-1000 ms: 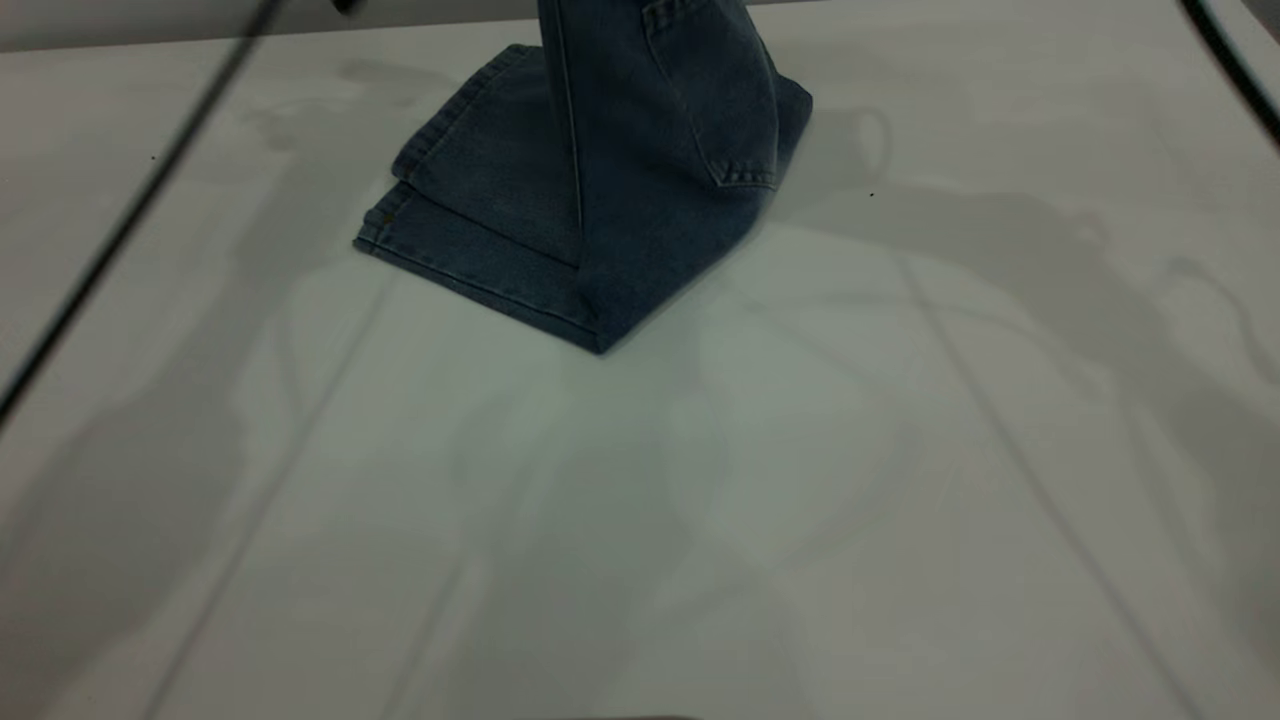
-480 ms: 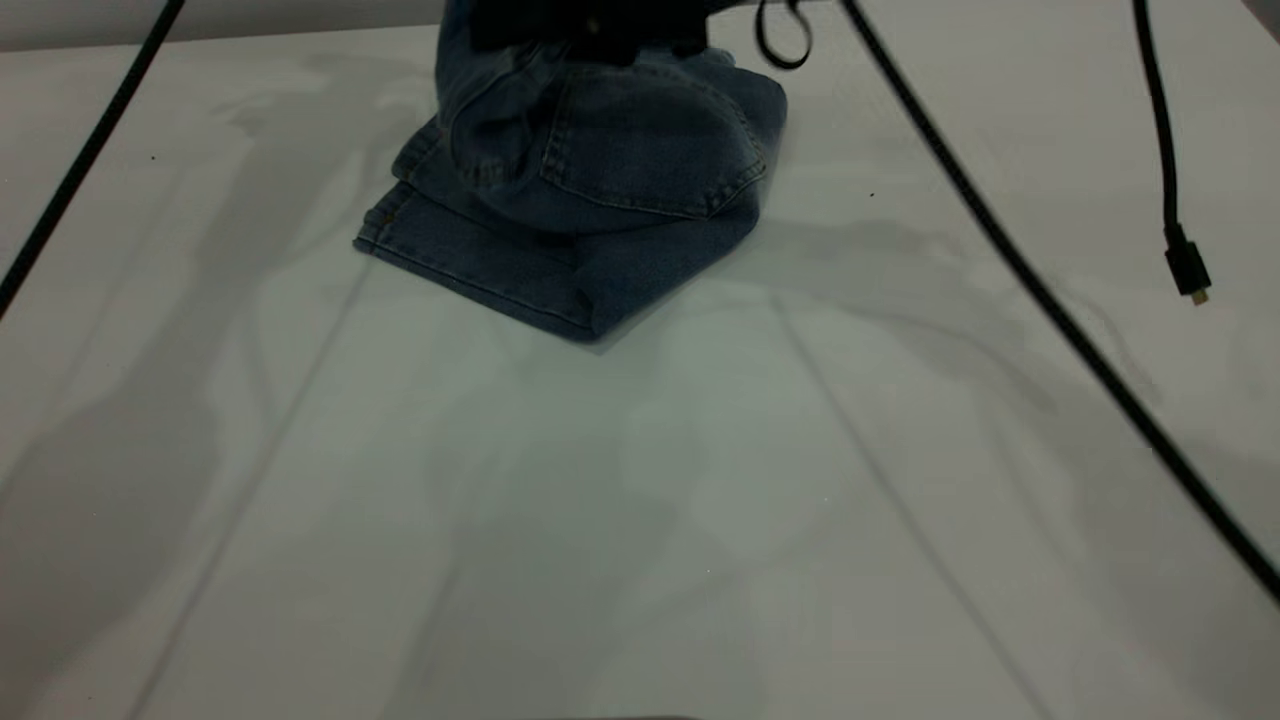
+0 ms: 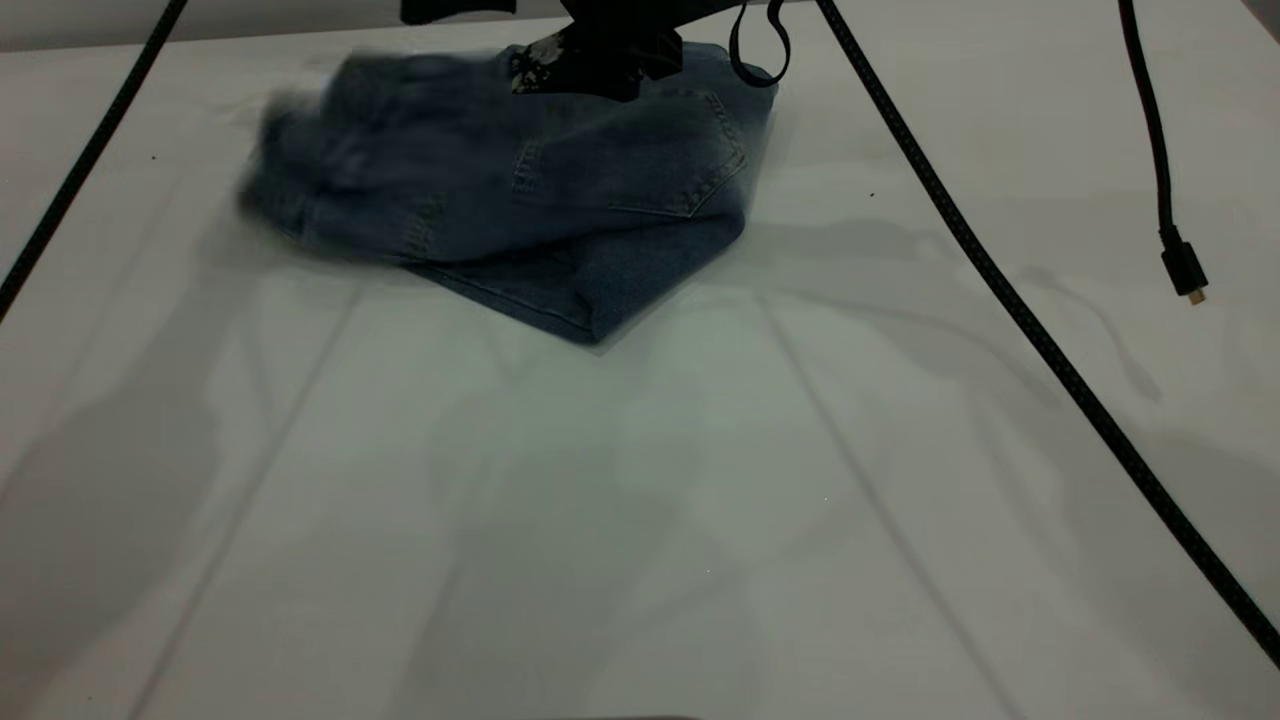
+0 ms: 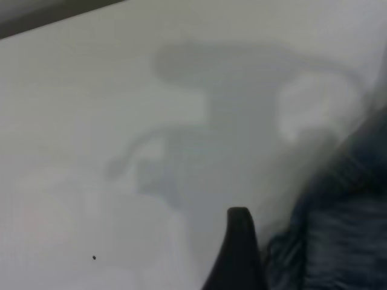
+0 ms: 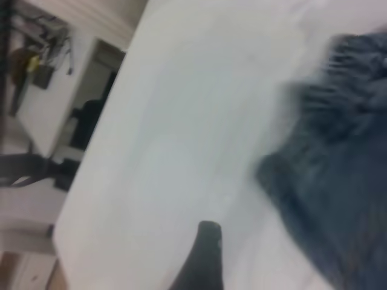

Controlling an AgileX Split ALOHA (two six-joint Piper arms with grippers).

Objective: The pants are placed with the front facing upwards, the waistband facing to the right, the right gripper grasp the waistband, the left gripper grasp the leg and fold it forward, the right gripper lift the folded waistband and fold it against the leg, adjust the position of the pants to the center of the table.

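Pants (image 3: 560, 200) bunched at upper centre of the counter (image 3: 640, 520), waistband (image 3: 330, 190) flopped left over the legs; right gripper (image 3: 600, 55) above, finger state unclear; lay the fold flat, edges aligned, before recentring.

**Beyond the white surface**

In the right wrist view we see pale furniture (image 5: 42, 103) past the tabletop's edge, with a dark gap and black equipment beside it and clutter lying on a pale surface at the upper left (image 5: 33, 45). In the exterior view, soft grey shadows (image 3: 120, 470) cross the lit surface.
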